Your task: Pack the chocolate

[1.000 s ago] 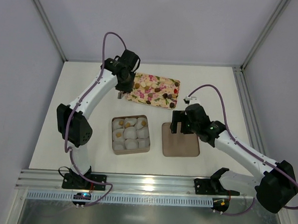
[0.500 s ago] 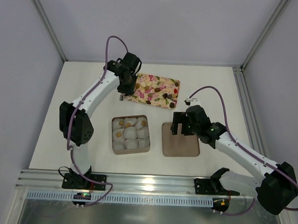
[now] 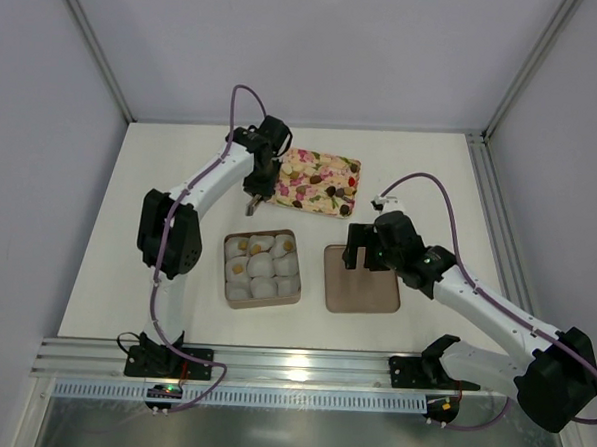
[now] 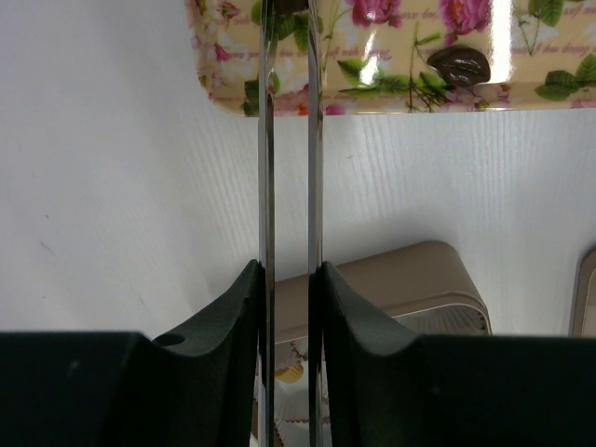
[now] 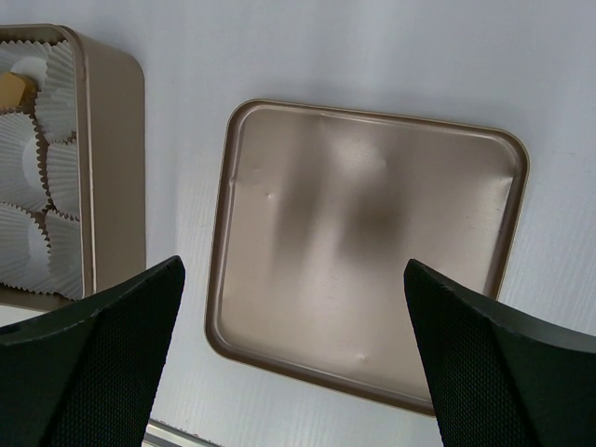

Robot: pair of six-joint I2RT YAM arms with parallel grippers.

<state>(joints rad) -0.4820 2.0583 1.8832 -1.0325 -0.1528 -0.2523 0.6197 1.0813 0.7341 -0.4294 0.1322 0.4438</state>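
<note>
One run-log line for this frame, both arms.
left gripper: shut on tweezers, between floral tray and box | right gripper: open above lid | chocolates: some in box, others on tray

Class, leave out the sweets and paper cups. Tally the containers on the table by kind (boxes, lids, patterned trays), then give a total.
Square brown box: 1
Flat square lid: 1
Floral tray: 1
Total: 3
</note>
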